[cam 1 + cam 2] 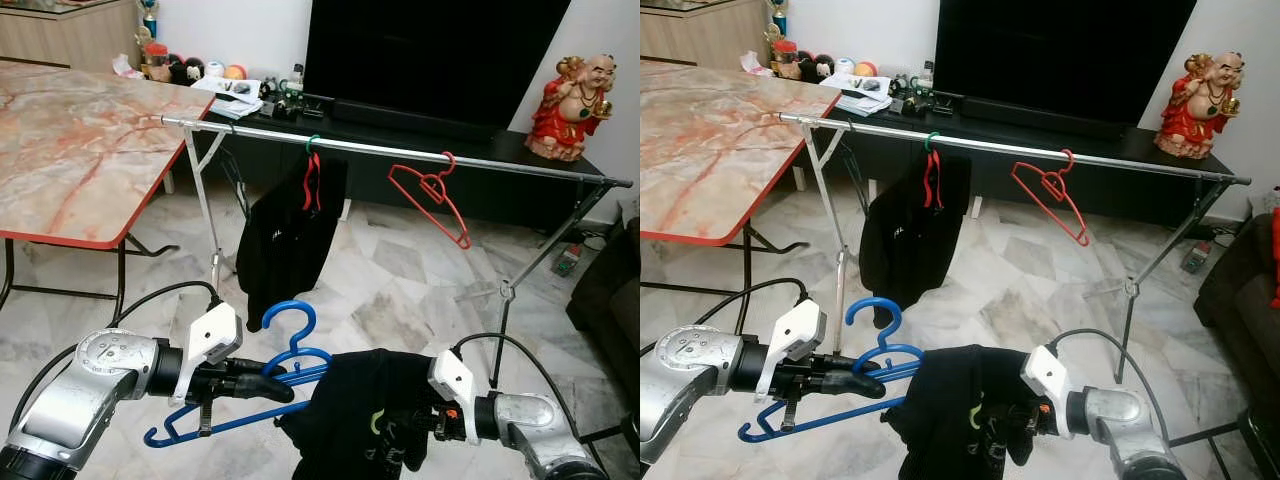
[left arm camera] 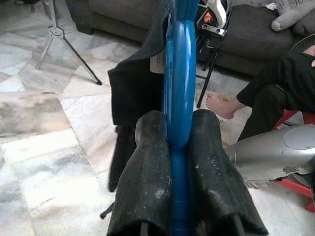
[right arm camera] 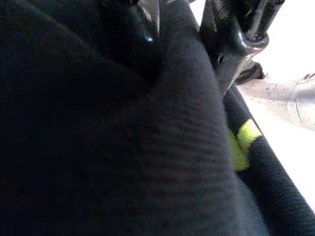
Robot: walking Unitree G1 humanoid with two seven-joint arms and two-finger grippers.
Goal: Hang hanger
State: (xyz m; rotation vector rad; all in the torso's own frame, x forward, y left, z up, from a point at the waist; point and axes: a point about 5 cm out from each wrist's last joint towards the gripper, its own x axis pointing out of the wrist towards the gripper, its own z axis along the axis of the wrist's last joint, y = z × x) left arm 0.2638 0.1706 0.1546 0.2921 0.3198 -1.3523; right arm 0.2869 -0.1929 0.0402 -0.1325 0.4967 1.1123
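carry step: left gripper [image 1: 275, 388] jaws clamp the blue plastic hanger [image 1: 290, 355], right gripper [image 1: 400, 440] jaws unreadable in black garment [image 1: 350, 400]; next, lift hook over silver metal rail [image 1: 400, 150].

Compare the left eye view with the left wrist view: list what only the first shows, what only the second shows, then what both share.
Left eye view alone: the clothes rail with a black garment on a green-hooked hanger and an empty red hanger, the marble table, the TV, and a red figurine.

Left wrist view alone: a seated person's bare foot.

Both: the left end effector shut on the blue hanger, the black cloth on that hanger, and the marble floor.
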